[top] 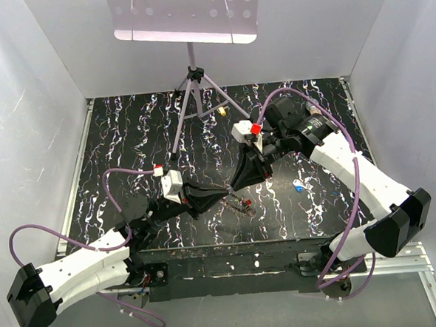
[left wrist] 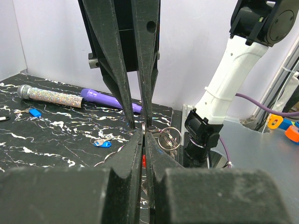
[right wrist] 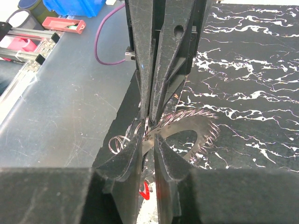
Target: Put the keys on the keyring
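My left tool (left wrist: 143,135) is clamped shut on the keyring (right wrist: 203,127) in the air above the bench, evidently to steady it for threading. My right tool (right wrist: 149,140) meets it tip to tip, jaws at a narrow gap on metal at the ring's edge, seemingly the ring itself. A red key (right wrist: 145,191) shows under the tips, a blue key (left wrist: 103,143) lies near and a second blue key (left wrist: 35,112) lies well off by the tube (left wrist: 49,96) and pen (left wrist: 107,99); in my judgement both tools crowd one spot, hide the ring's opening, and leave neither free to fetch a key.
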You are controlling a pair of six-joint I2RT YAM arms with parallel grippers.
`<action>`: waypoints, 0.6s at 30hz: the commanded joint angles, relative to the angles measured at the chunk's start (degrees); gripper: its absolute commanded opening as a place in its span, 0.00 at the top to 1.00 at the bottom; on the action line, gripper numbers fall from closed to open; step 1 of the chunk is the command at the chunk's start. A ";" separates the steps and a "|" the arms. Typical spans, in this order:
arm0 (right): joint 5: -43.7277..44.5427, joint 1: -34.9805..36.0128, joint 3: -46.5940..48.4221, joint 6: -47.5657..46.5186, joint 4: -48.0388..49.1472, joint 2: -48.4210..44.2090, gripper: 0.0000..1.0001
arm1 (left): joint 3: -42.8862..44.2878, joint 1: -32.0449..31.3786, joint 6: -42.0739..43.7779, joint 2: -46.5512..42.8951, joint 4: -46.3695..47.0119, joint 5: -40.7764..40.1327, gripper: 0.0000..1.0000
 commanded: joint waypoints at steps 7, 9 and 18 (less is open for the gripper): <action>-0.89 0.91 -0.60 0.74 1.44 -0.03 0.78 | 1.89 0.18 0.28 -0.68 2.68 -1.60 1.00; -0.71 1.00 -0.69 1.00 1.70 -0.03 0.78 | 1.89 0.26 0.36 -0.85 2.51 -1.78 1.00; -0.01 1.35 -0.60 1.53 2.14 0.41 0.83 | 1.71 0.26 0.28 -0.85 2.59 -1.78 1.00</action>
